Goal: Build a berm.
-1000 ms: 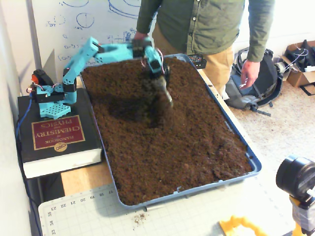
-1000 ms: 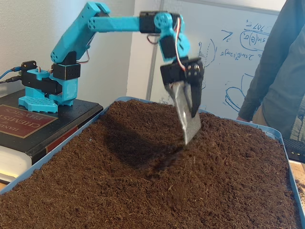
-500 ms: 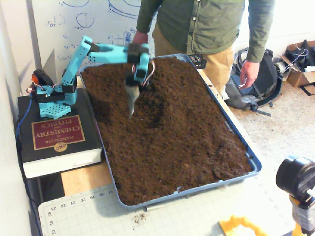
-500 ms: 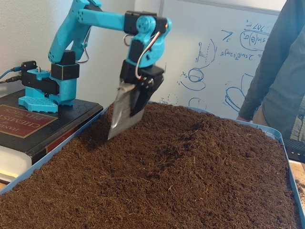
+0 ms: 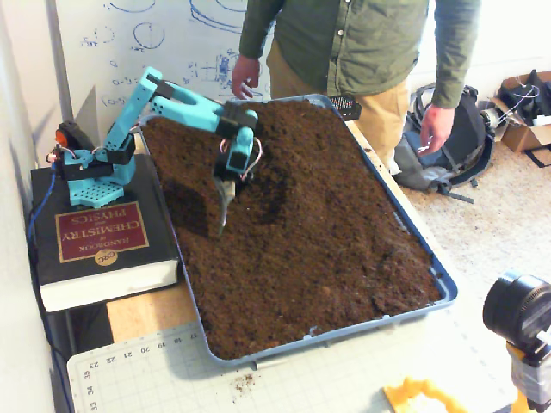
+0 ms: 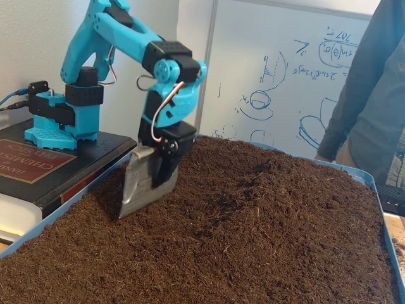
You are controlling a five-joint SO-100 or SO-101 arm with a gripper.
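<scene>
A blue tray point(image 5: 443, 288) holds a bed of dark brown crumbly soil point(image 5: 327, 232). My blue arm's gripper point(image 5: 225, 191) is shut on a flat metal scoop blade point(image 6: 142, 183) that points down. The blade's tip touches the soil near the tray's left side, and both fixed views show this point(image 6: 161, 166). A shallow dark hollow point(image 5: 269, 200) lies just right of the blade, with a low lumpy rise point(image 6: 266, 172) beyond it. No distinct long ridge stands out as the berm.
The arm's base point(image 5: 90, 168) stands on a thick black book point(image 5: 99, 237) left of the tray. A person point(image 5: 362, 43) stands at the tray's far end, hands near its rim. A camera point(image 5: 521, 314) and a cutting mat point(image 5: 172, 370) sit in front.
</scene>
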